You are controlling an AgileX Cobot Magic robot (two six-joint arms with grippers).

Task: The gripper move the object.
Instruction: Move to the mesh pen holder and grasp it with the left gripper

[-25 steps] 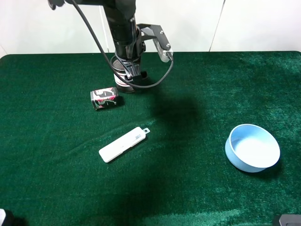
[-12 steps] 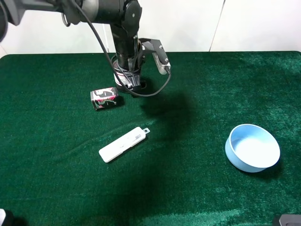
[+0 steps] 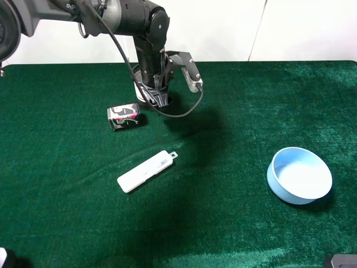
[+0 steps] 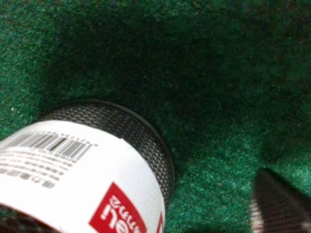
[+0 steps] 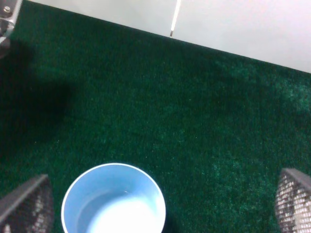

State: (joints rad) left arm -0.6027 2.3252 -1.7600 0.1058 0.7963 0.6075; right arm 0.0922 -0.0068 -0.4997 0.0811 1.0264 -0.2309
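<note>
Well, going from the left side, the small black-pink box [image 3: 124, 116] lies on the green table [image 3: 67, 223], and just beside it, toward the far edge, stands the mesh pen cup [image 4: 92, 160] with its white label and red mark. The left gripper [image 3: 153, 95] is right down on this cup and hides most of it in the high view. In the left wrist view I see only one fingertip [image 4: 279, 206], with bare cloth between it and the cup's wall, so I cannot tell if the jaws are clenched on the cup or released. The cup still rests on the cloth. My judgement is that the reaching is done, but the carrying of the cup is not yet made. Nearer to me lies a flat white case [image 3: 148, 170]. Far to the right sits the light blue bowl [image 3: 277, 186], and the right gripper [image 5: 159, 206] hangs above it, jaws spread wide and holding nothing.
</note>
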